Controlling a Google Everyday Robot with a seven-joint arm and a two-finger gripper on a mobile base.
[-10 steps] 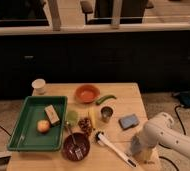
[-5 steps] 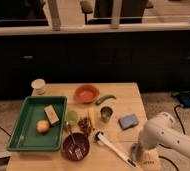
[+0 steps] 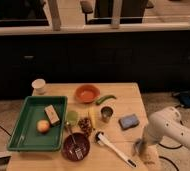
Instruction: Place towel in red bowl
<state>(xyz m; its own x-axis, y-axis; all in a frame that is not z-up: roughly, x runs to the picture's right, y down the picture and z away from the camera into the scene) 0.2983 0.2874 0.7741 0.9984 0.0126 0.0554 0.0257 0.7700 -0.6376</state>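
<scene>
The towel (image 3: 129, 121) is a small folded blue-grey cloth lying flat on the right part of the wooden table (image 3: 130, 97). An orange-red bowl (image 3: 86, 93) stands at the table's back middle and looks empty. A darker red bowl (image 3: 75, 146) with a utensil in it stands at the front. My gripper (image 3: 139, 148) hangs from the white arm (image 3: 165, 127) at the table's front right edge, just in front of and slightly right of the towel, apart from it.
A green tray (image 3: 23, 131) on the left holds an apple (image 3: 43, 126) and a tan block (image 3: 51, 114). Also here are a white cup (image 3: 38, 85), a green pepper (image 3: 105, 99), a metal cup (image 3: 106, 113), a white-handled brush (image 3: 113, 149) and snacks (image 3: 84, 125).
The arm has moved a little sideways and up, keeping the gripper near the table's front right edge. Nothing on the table has moved.
</scene>
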